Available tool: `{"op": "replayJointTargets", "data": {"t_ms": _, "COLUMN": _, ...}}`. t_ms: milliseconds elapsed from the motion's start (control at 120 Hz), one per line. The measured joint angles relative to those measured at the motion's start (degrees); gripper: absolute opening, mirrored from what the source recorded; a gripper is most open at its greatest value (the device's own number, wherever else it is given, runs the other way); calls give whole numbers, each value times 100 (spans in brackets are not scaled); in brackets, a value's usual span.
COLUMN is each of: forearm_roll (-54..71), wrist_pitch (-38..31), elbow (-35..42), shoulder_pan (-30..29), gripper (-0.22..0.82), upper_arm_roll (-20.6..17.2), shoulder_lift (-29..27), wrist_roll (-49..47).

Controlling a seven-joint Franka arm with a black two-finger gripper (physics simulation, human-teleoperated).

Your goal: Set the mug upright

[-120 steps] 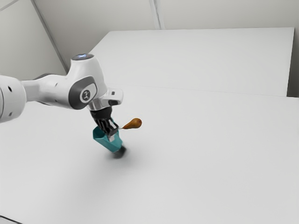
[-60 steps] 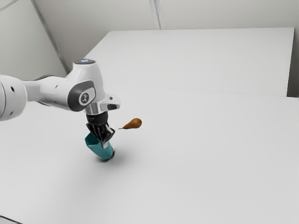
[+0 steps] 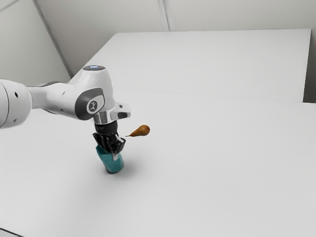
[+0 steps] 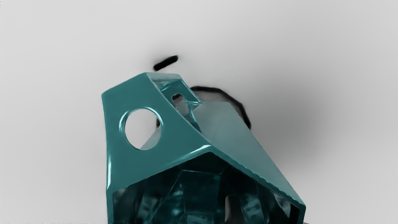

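Teal mug, tilted, low over the part of the table toward its edge at the exterior view's left. The jaws of my gripper appear to pinch its wall. Pear near, apart from both.

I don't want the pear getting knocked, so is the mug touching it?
Apart: the exterior view shows bare table between the mug and the pear.

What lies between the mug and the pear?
The exterior view shows part of the gripper, right against the mug, then bare white tabletop up to the pear.
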State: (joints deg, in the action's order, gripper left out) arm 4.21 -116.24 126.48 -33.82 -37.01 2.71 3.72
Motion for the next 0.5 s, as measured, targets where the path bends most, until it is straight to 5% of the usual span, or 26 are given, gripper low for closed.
{"op": "replayJointTargets", "data": {"t_ms": 217, "forearm_roll": -6, "wrist_pitch": -6, "elbow": 2, "shoulder_pan": -7, "gripper": 37, "upper_arm_roll": -2, "shoulder_lift": -14, "wrist_roll": -96}}
{"op": "replayJointTargets", "data": {"t_ms": 500, "forearm_roll": -39, "wrist_pitch": 228, "elbow": -392, "shoulder_pan": -77, "gripper": 54, "upper_arm_roll": -47, "shoulder_lift": -474, "wrist_roll": -138}}
